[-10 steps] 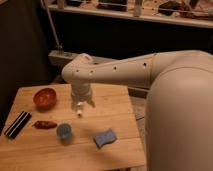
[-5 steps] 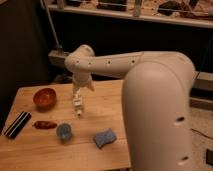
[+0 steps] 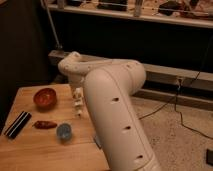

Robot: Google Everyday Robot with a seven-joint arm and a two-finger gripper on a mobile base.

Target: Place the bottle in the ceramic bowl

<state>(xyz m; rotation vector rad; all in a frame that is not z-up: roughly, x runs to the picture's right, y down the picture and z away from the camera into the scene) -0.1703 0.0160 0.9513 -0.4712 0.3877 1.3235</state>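
Over the back half of the wooden table hangs my gripper, just below my wrist and close against the near bulk of my white arm. It is part open and holds nothing; the bottle, a slim white piece, is on the tabletop.

At nine o'clock from my gripper sits the ceramic bowl, round and glossy orange-red with a darker inside. It stands on the table near the bottle but clearly apart from it, with a strip of bare wood between them. The bottle is beside the bowl, not over it.

At about seven o'clock from my gripper stands a small light blue cup, upright, nearer the front of the table. At eight o'clock lies a small dark red thing, flat on the wood, between the bowl and the cup and touching neither. Farther out in the same direction, by the table's edge, lies a long black object with pale stripes, set at a slant.

My arm covers the table's three o'clock side, so what lies there is hidden from me.
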